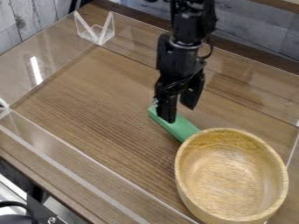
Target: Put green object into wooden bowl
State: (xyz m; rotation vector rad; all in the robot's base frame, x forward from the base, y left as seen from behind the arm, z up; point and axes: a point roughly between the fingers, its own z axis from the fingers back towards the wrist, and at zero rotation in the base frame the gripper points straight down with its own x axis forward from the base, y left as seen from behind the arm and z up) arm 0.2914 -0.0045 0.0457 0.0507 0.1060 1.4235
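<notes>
Black and slender, the arm (pixel 187 35) comes in over the far edge of the surface (pixel 87 114) and reaches down toward the near side, its wrist above the wooden surface and its jaws (pixel 174 109) pointing downward. The jaws stand wide open, their tips parted above the far end of the green object (pixel 174 124); whether either tip touches it, one cannot tell. The green object lies flat on the surface, slanting from its far end beneath the jaws toward the wooden bowl (pixel 232 177), its nearer end just beside the rim. The bowl sits upright close to the near right corner of the surface.
</notes>
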